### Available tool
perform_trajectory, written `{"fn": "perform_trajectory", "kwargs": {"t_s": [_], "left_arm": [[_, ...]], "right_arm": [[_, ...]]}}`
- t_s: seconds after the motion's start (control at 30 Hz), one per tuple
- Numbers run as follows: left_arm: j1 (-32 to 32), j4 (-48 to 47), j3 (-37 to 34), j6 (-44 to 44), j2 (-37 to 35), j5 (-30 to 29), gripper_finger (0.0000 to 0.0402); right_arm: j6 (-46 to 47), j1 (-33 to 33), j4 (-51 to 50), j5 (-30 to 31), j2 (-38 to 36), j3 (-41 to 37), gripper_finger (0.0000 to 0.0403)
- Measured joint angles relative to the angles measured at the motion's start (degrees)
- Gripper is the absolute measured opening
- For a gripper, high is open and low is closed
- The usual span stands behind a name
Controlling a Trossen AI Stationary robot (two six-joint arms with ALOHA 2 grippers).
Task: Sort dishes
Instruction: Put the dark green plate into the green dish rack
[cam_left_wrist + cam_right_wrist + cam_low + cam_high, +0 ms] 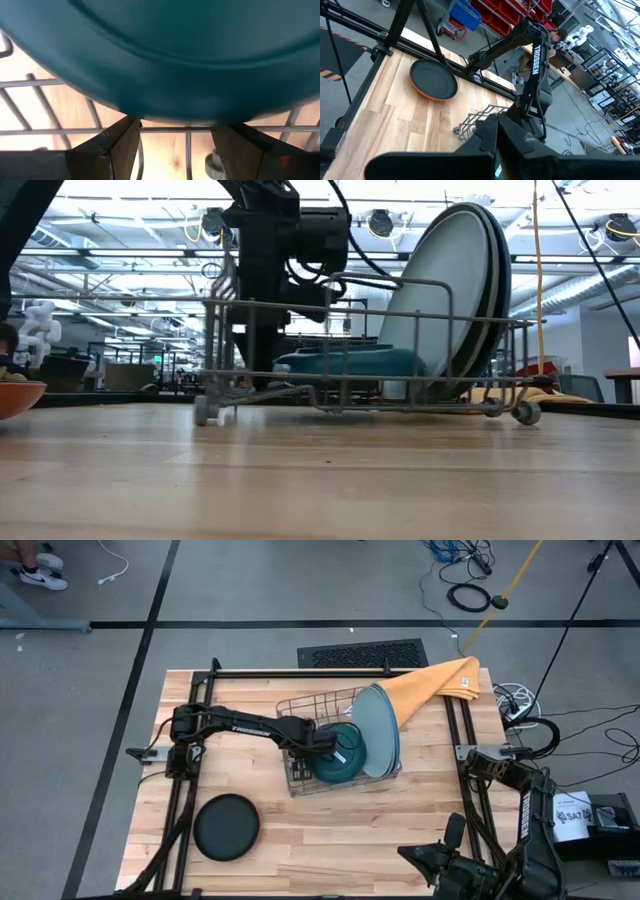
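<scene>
My left gripper (301, 752) reaches into the wire dish rack (300, 710), its two dark fingers (117, 145) spread wide on either side of the dark teal plate's (337, 762) rim. In my left wrist view that plate (165, 55) fills nearly everything ahead of me: a smooth, glossy, rounded underside with a raised ring, its edge just above the gap between my fingers. I cannot tell whether the pads actually press on it or only bracket it. Below my fingers run thin grey metal bars of the rack, and under those the pale wood planks of the table (380, 830).

The plate lies low and nearly flat in the rack (250, 310), tilted slightly. Just beyond it, farther along the rack from my left gripper, two or three large round plates (376, 730) stand on edge, leaning together; the nearest is grey, with bluer rims behind it. A yellow-orange cloth (435, 685) drapes from the table's far corner to the rack beside them.

Well apart from the rack, toward the table's near left corner, the black plate (226, 827) lies flat and matte; my right wrist view shows an orange-red rim under it (434, 80).

White letters on my left arm read "TROSSEN" (536, 59).

My right gripper (497, 145) waits clenched at the table's near right corner.
</scene>
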Motion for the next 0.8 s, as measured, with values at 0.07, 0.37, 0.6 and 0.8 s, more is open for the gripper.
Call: {"fn": "perform_trajectory", "kwargs": {"t_s": [0.07,0.37,0.6,0.8], "left_arm": [[0.0,2.9,0.0,0.0,0.0,0.0,0.0240],[-0.5,8.1,0.1,0.9,0.0,-0.6,0.0240],[-0.5,10.5,0.1,1.0,0.0,-1.5,0.0240],[-0.5,12.1,0.0,1.4,-0.2,-2.4,0.0240]], "right_arm": [[0.0,0.0,0.0,0.0,0.0,0.0,0.0000],[0.0,0.0,-0.1,0.0,0.0,0.0,0.0000],[0.0,0.0,-0.1,0.0,0.0,0.0,0.0000],[0.0,0.0,-0.1,0.0,0.0,0.0,0.0000]]}}
